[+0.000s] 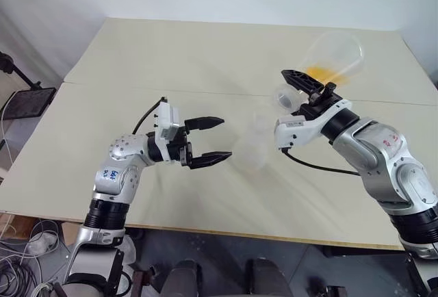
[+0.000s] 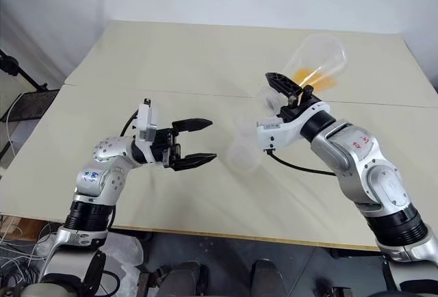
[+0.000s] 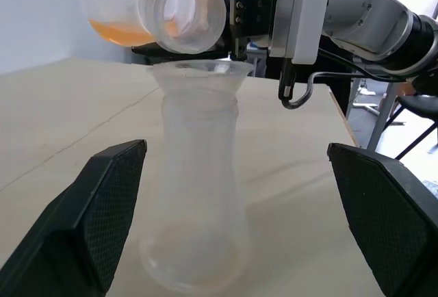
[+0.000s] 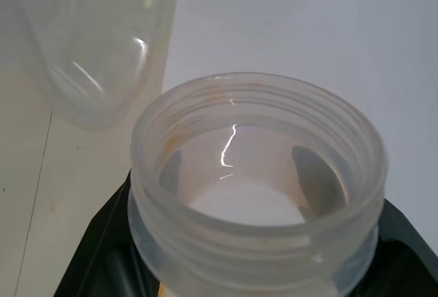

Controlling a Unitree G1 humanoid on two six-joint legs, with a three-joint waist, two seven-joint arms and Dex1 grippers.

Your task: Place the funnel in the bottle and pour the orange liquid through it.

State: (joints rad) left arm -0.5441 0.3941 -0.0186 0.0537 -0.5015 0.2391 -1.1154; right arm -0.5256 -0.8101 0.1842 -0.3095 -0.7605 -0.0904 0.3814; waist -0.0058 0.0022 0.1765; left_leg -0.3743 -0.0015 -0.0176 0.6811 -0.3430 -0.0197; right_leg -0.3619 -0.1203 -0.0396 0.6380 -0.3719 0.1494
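Note:
The clear bottle (image 1: 256,148) stands upright on the table between my two grippers. The see-through funnel (image 3: 202,70) appears to sit in its neck as a flared rim. My right gripper (image 1: 301,95) is shut on the threaded neck of a clear jar (image 1: 337,52), which it holds tilted, mouth (image 3: 182,9) just above the funnel. The orange liquid (image 1: 320,73) pools along the jar's lower side; none shows at the mouth. My left gripper (image 1: 222,137) is open and level, its fingertips just short of the bottle and not touching it.
The beige table (image 1: 205,57) is made of two panels with a seam across the middle; its front edge runs just below my arms. A black stand (image 1: 24,98) is off the table's left side, and cables (image 1: 27,242) lie on the floor there.

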